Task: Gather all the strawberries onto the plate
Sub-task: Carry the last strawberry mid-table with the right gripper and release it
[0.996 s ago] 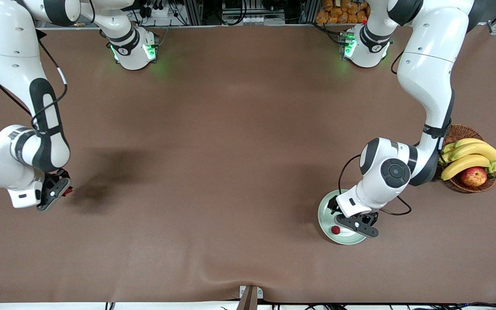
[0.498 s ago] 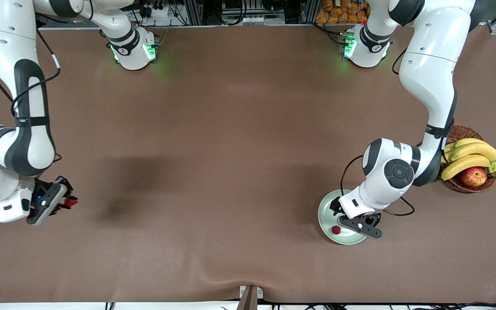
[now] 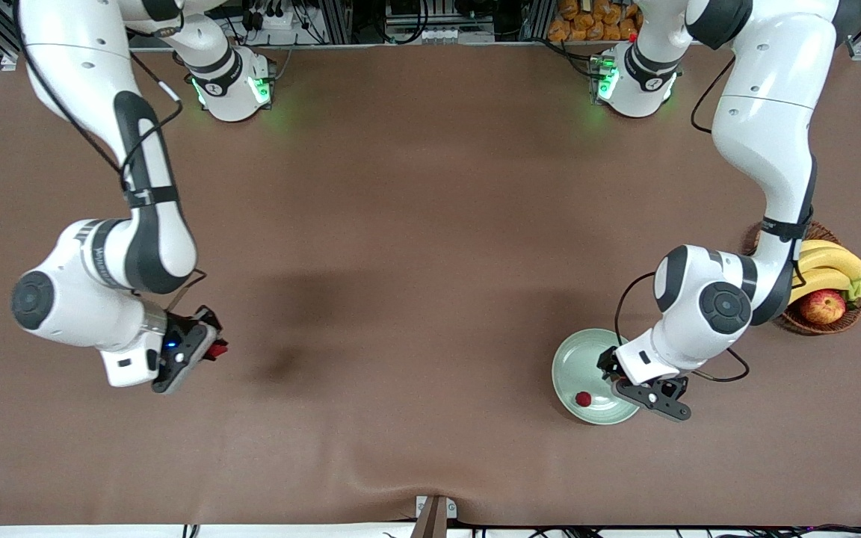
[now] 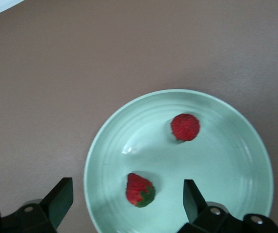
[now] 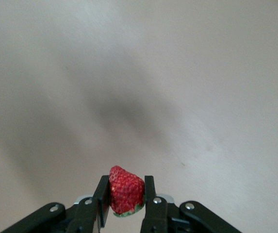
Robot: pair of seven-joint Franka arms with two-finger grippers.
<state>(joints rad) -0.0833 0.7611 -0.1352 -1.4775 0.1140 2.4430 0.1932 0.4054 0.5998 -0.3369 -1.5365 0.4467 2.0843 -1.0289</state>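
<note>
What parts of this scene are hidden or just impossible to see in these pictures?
- Front view: the plate shows one strawberry; the left gripper covers the second strawberry, seen only in the left wrist view.
- Front view: the left arm hides part of the basket and bananas.
- Left wrist view: the picture's edge cuts the plate's rim.
- Front view: the right gripper mostly hides its held strawberry.

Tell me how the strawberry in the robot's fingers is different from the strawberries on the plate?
The held strawberry is pinched in the shut right gripper, up over bare table; the two plate strawberries lie loose on the mint-green plate, under the open left gripper. The held one is squeezed on both sides; the plate ones are touched by nothing. All three are small and red.
</note>
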